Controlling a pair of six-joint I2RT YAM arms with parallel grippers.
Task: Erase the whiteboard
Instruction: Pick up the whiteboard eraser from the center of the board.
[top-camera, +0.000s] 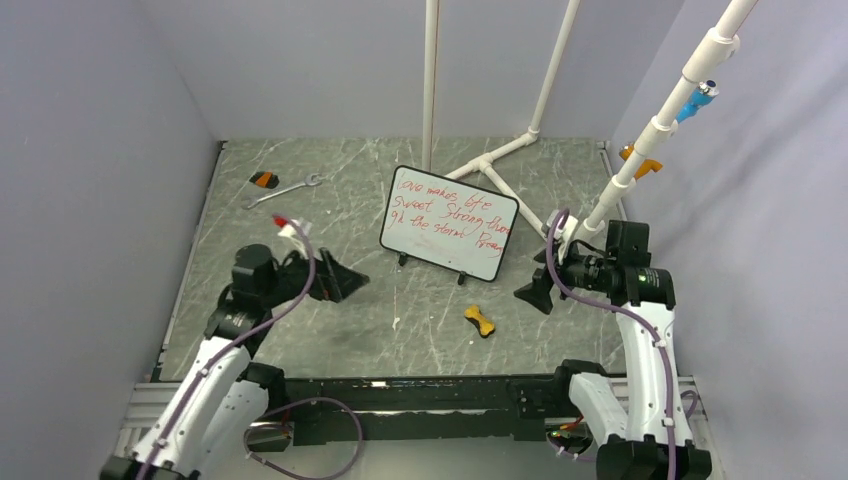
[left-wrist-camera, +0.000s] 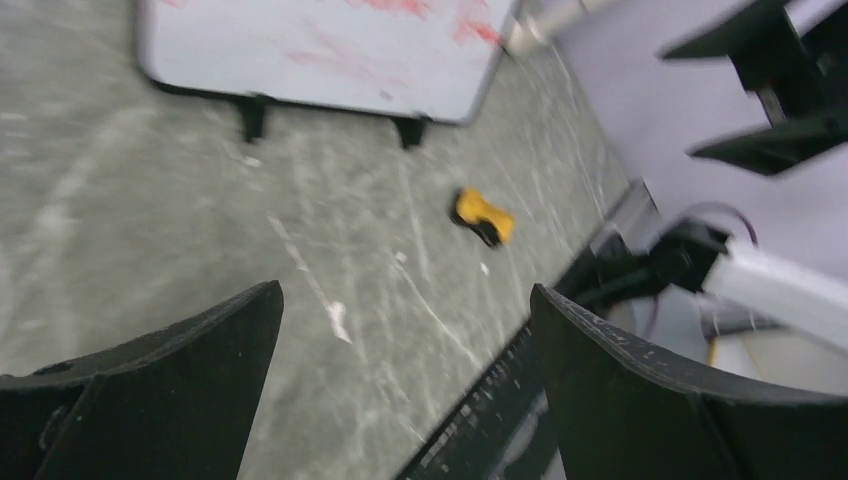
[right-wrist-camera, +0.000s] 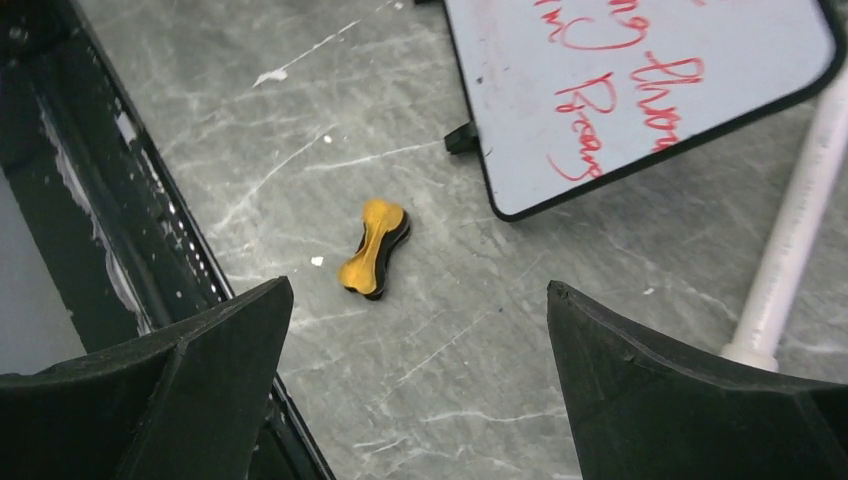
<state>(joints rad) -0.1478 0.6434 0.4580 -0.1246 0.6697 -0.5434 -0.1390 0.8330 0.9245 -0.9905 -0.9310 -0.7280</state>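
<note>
I see the whiteboard standing mid-worktop, its red writing unwiped. Left jaws and right jaws are both wide and hold nothing. A yellow bone-shaped piece lies near its front.

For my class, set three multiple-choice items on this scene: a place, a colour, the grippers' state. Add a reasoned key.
1. Where is the small yellow bone-shaped piece with a black underside?
A. on the grey marbled table, in front of the black-framed whiteboard
B. behind the whiteboard
C. held in the left gripper

2. What colour is the handwriting on the whiteboard?
A. blue
B. green
C. red

3. How do the left gripper and the right gripper stand?
A. both shut
B. both open, empty
C. right shut on the piece

Key: 1 A, it lies before the board's feet; 2 C, red lines show; 3 B, each wrist view shows fingers apart, nothing between.
</note>
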